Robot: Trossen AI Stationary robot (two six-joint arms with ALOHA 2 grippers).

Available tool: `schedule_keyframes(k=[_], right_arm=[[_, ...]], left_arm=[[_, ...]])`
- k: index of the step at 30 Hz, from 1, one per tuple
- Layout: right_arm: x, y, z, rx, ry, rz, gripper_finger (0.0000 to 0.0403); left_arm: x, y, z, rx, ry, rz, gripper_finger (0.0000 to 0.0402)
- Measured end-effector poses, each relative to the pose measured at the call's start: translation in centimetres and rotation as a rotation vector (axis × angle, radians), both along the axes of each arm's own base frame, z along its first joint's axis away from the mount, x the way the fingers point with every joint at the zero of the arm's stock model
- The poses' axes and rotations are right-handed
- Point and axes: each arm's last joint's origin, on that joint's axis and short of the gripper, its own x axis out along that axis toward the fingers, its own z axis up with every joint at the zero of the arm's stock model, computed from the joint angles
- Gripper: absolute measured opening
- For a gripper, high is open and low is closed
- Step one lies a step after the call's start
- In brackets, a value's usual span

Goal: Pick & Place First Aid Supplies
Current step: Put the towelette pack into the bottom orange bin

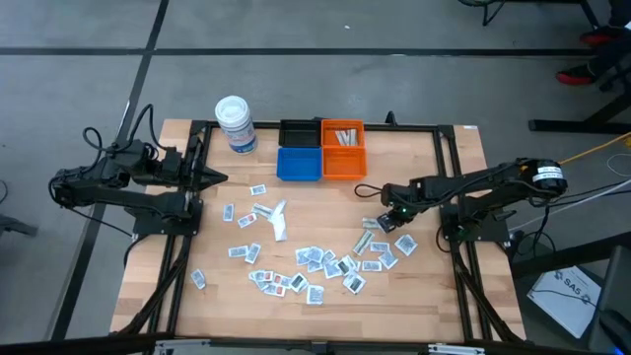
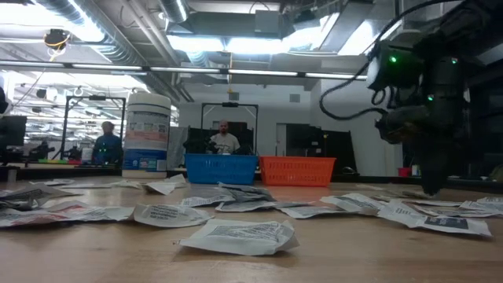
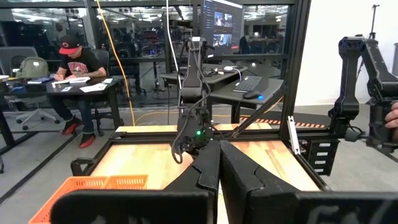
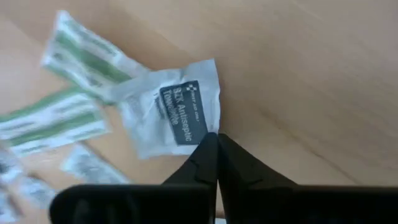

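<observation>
Right wrist view: right gripper, fingers pressed together, tips at the edge of an antiseptic towelette sachet. The tips meet at or just over the sachet's near edge; whether a corner is pinched, or the sachet is at all off the table, cannot be told. The sachet's long axis runs roughly away from the claw, slightly slanted.

Neighbours: green-striped strips just beside the sachet, one partly tucked under it.

High view: right gripper down at the right end of the scatter of supplies, which spreads across the table's middle and front. Left gripper waits at the left edge, fingers together, well apart from the scatter (the right arm is plainly nearer this sachet).

Containers, at the far edge, side by side:
- blue bin: looks empty.
- orange bin: front part looks bare; behind it a second orange compartment holds a few pale strips.
- black bin: contents not discernible.
- white tub: lidded, left of the bins.

Judgement: the bins lie far-left of the claw; whether the claw has hold of the sachet cannot be told.
</observation>
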Motion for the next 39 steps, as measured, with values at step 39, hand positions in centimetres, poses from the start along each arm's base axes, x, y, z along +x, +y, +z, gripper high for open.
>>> schedule_keyframes(k=[39], right_arm=[[7.5,-5.1,12.8,-0.222,-0.345,0.227,0.0002]], left_arm=[[0.0,0.0,0.0,0.001,0.000,0.000,0.0004]])
